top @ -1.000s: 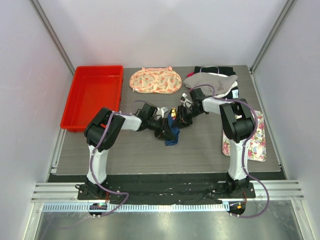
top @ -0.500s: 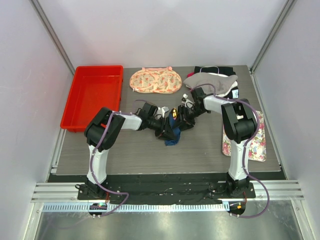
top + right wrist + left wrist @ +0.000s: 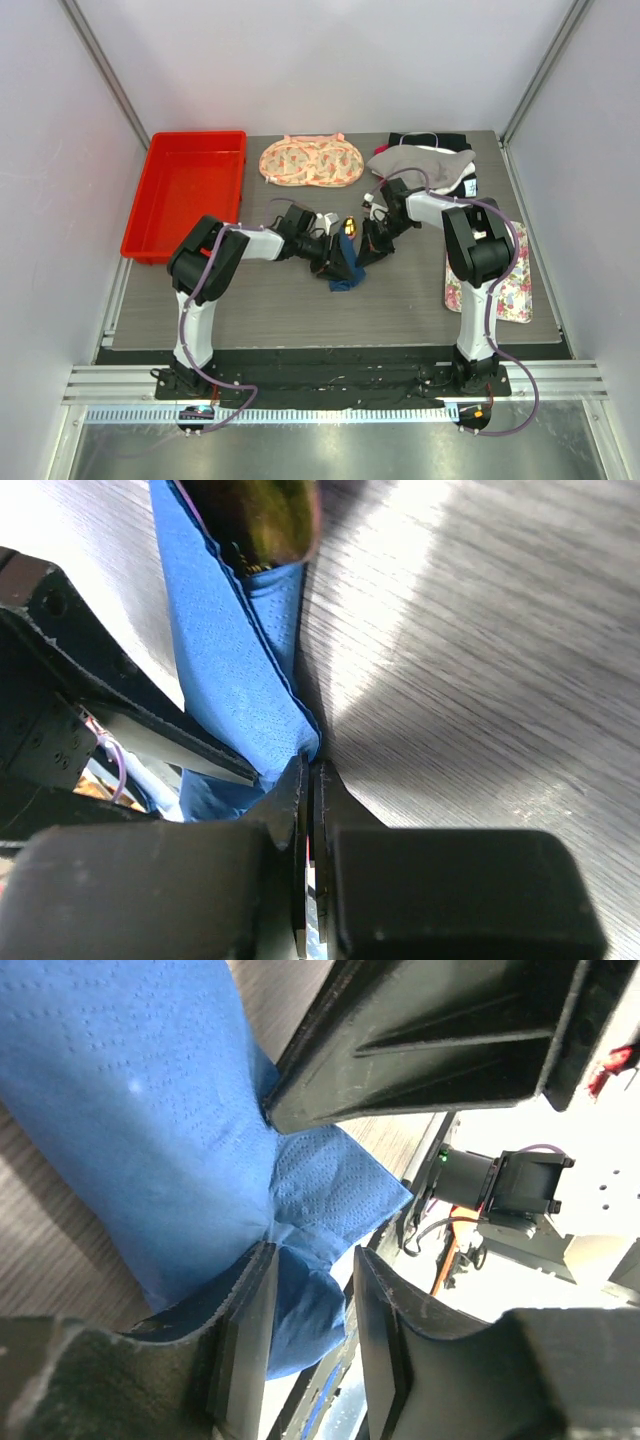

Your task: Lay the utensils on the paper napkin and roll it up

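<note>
Dark blue paper napkin [image 3: 342, 281] lies bundled mid-way on the grey table [image 3: 400, 300] in the top view, with a yellowish utensil end [image 3: 349, 224] sticking out of it. In the left wrist view a fold is seen between the narrowly parted fingers of the left gripper [image 3: 312, 1260], and whether it is gripped cannot be told. In the right wrist view the napkin's edge is pinched by the closed right gripper [image 3: 308, 775].

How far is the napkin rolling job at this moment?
Done: the utensils sit inside the folded paper napkin, a yellowish end sticking out. In hand: the right gripper pinches its edge; the left gripper straddles a fold, jaws apart. Left: tightening the roll, releasing.
</note>
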{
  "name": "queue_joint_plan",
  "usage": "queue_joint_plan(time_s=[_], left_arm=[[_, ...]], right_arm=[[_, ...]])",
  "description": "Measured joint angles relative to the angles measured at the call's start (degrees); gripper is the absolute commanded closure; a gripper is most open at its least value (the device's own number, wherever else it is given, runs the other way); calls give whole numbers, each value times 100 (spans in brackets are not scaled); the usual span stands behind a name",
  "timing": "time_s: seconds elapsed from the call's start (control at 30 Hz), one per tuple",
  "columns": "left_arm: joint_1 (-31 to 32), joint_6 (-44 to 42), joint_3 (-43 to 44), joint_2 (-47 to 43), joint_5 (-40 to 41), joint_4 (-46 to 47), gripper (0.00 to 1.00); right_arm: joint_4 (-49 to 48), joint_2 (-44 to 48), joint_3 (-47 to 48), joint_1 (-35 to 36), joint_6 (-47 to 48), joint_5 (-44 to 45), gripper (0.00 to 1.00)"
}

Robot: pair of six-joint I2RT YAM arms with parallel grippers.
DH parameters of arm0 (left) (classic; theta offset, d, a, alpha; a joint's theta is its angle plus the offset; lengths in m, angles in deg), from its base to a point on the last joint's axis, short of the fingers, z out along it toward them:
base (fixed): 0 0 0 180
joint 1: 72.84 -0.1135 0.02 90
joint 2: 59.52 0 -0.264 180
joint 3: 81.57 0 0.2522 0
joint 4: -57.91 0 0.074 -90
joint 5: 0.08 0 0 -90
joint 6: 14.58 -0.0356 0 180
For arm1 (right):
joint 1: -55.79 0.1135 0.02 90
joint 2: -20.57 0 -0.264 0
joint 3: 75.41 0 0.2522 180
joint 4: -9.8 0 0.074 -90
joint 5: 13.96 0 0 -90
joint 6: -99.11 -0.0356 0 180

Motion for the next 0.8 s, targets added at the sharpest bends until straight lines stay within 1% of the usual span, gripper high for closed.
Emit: queue_joint_plan(time_s=[0.3, 0.43, 0.6, 0.63, 0.67, 0.8], left_arm=[[-31, 22, -306, -459, 127, 63, 57], [-35, 107, -396, -492, 122, 142, 61], [-39, 227, -522, -492, 107, 264, 67], [-37, 232, -551, -490, 109, 289, 69], [-37, 232, -573, -490, 120, 297, 73], [-37, 170, -564, -319, 188, 260, 80]], right_arm=[[68, 0, 57, 66, 90, 116, 99], [68, 0, 57, 72, 87, 122, 99], [68, 0, 57, 74, 87, 131, 99], [68, 0, 57, 74, 85, 131, 99], [66, 0, 57, 74, 85, 133, 99], [66, 0, 57, 74, 79, 125, 99]])
